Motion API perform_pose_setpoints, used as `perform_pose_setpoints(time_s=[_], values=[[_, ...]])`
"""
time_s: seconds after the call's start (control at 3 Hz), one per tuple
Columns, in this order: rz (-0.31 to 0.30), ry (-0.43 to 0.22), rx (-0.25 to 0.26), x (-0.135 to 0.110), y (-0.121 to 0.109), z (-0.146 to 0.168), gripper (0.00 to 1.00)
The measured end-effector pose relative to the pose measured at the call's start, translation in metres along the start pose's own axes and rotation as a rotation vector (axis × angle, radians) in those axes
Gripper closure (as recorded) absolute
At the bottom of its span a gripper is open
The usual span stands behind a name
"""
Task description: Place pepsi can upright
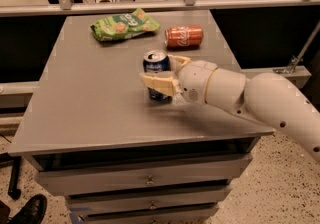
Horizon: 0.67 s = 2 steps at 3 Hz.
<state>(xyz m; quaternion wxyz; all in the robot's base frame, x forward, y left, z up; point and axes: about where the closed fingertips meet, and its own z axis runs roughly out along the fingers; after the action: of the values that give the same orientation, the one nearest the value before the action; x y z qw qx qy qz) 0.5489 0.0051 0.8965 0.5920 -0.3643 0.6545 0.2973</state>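
**Camera view**

1. Cream two-finger gripper [157,70] on my white arm [260,98], which reaches in from the right. The fingers are opening around item 2, one across its near face and one behind it.
2. Blue aluminium pepsi can [156,63] with silver ends. It stands upright between those fingers on the grey table top [90,98].
3. Orange soda can [184,36], lying on its side just beyond the hand.
4. Green crinkled snack bag [125,25], farther out past the hand, toward the frame's left.

**Progress:** I judge the can already upright. What remains is backing the hand off without tipping it.

**Obscured:** the near finger covers the can's middle, so I cannot confirm that its base sits fully flat. The arm is cut off at the right edge.
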Motion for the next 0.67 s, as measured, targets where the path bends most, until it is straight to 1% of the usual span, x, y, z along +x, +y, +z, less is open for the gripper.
perform_pose_setpoints(time_s=[0.33, 0.67], values=[[0.009, 0.008, 0.003, 0.004, 0.0007, -0.0025, 0.0], [0.011, 0.012, 0.003, 0.0052, 0.001, -0.0033, 0.0]])
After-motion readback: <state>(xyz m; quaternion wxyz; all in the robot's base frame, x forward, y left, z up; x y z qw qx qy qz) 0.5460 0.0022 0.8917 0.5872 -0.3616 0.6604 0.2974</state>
